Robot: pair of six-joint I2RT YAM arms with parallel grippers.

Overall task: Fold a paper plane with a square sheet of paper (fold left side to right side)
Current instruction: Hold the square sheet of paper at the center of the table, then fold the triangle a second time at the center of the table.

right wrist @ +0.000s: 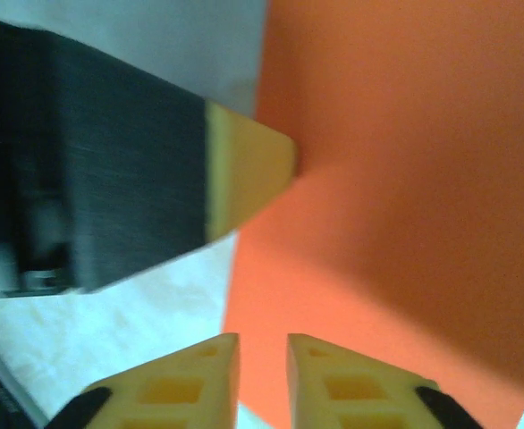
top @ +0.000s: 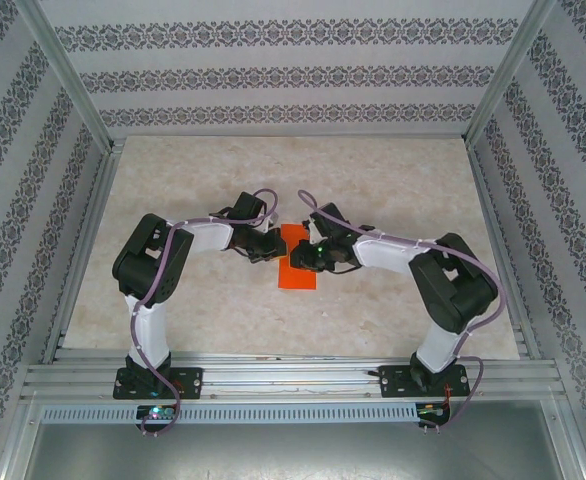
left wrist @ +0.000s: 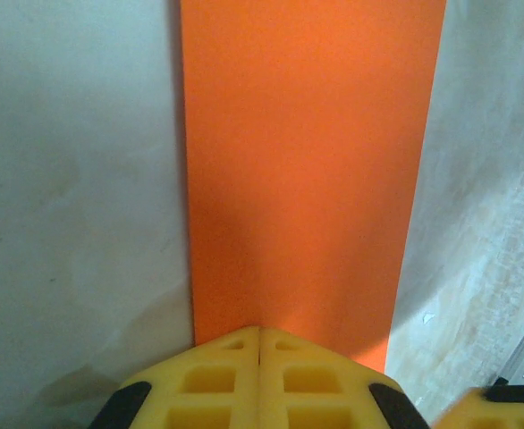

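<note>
Lab test cell: aluminium frame [top: 73, 80], patterned wall panels [top: 293, 75], marble-look tabletop [top: 203, 180], left arm [top: 151, 262], right arm [top: 453, 280] bolted to rail [top: 293, 378]

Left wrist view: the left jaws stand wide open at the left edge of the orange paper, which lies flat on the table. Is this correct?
Not quite. The left jaws are shut: the left wrist view shows their yellow fingertips pressed together with no gap. The rest holds: they are at the left edge of the orange paper, which lies flat on the table.
</note>
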